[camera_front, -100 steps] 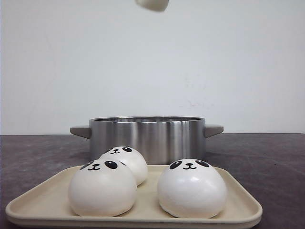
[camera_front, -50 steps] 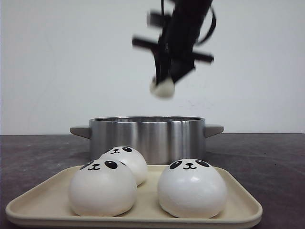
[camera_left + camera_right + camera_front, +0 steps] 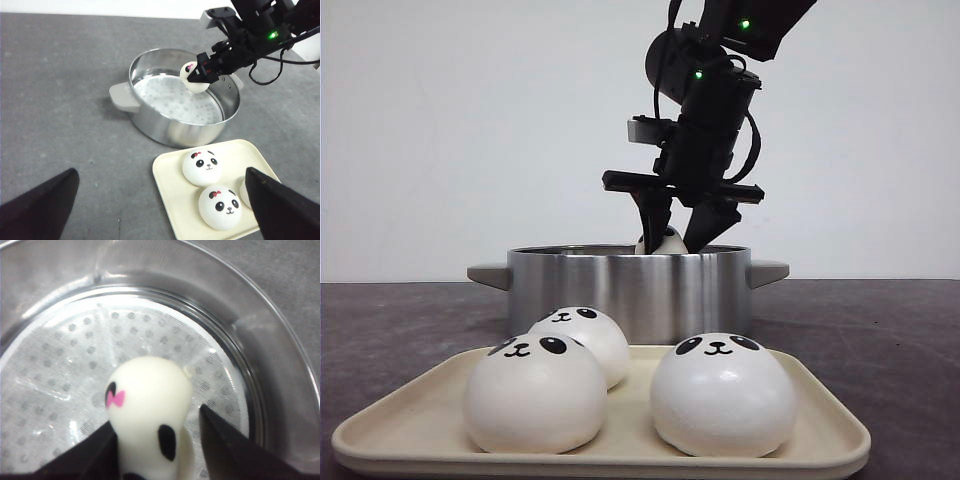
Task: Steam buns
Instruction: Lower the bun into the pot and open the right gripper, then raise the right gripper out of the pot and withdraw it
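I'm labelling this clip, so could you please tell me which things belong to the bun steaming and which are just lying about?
Belongs to the job:
- held bun
- right hand
- steamer pot
- three buns on the tray
- tray

Just lying about:
- nothing visible; left hand idle

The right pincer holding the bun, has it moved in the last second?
Yes. The right pincer has come down with its bun, from above the frame's top edge to the rim of the steel pot.
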Available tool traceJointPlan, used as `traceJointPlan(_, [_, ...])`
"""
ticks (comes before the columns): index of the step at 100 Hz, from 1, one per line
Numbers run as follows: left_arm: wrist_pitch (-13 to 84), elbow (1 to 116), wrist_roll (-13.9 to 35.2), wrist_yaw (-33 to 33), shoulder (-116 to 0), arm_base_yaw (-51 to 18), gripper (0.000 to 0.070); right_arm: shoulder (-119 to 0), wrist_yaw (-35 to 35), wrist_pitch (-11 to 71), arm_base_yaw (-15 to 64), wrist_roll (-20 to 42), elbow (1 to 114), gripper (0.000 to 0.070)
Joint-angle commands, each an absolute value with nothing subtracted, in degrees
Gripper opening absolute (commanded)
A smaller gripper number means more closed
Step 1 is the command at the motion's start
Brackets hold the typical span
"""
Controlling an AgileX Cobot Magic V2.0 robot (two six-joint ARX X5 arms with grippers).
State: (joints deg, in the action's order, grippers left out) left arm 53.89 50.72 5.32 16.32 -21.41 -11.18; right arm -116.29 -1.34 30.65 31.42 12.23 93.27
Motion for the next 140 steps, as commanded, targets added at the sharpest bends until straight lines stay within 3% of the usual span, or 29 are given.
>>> traceJointPlan(1, [53.28, 51.59, 5.39, 16.1, -21.52, -11.38, 0.0673, -117.58, -1.52, 30.48, 31.73, 11.29, 94.59, 0.0317])
traceJointPlan(9, [53.17, 51.59, 5.39, 16.08, -21.52, -11.38, 0.0673, -117.58, -1.5, 31.27, 31.68, 11.31, 94.59, 0.0374])
traceJointPlan(30, [53.17, 51.57, 5.41, 16.08, -21.52, -11.38, 0.0673, -117.58, -1.52, 33.65, 31.24, 11.29, 94.59, 0.0421])
traceJointPlan(62, [53.3, 51.57, 5.67, 16.12, -21.52, -11.38, 0.0673, -115.81, 0.47, 34.33, 30.98, 11.6, 94.63, 0.0416])
traceJointPlan(68, [53.74, 51.57, 6.37, 16.12, -21.52, -11.38, 0.0672, -113.69, 0.91, 34.52, 31.07, 11.92, 94.63, 0.036])
traceJointPlan(78, [54.92, 51.59, 7.97, 16.1, -22.26, -11.38, 0.0649, -107.72, 0.58, 36.36, 31.9, 12.73, 94.63, 0.0043])
traceJointPlan(81, [55.53, 51.59, 8.49, 16.1, -22.7, -11.38, 0.063, -105.93, 0.34, 36.84, 32.27, 12.95, 94.63, 0.0])
traceJointPlan(110, [58.61, 51.59, 8.6, 16.1, -33.8, -11.4, 0.0647, -81.41, -6.57, 39.13, 44.1, 9.67, 94.63, 0.0])
traceJointPlan(119, [57.36, 51.59, 8.43, 16.27, -38.94, -11.9, 0.0699, -75.5, -11.86, 39.53, 48.93, 9.58, 94.63, 0.0])
traceJointPlan(140, [52.77, 51.64, 9.93, 17.93, -51.7, -19.84, 0.07, -67.02, -23.38, 45.41, 55.51, 10.31, 94.63, 0.0])
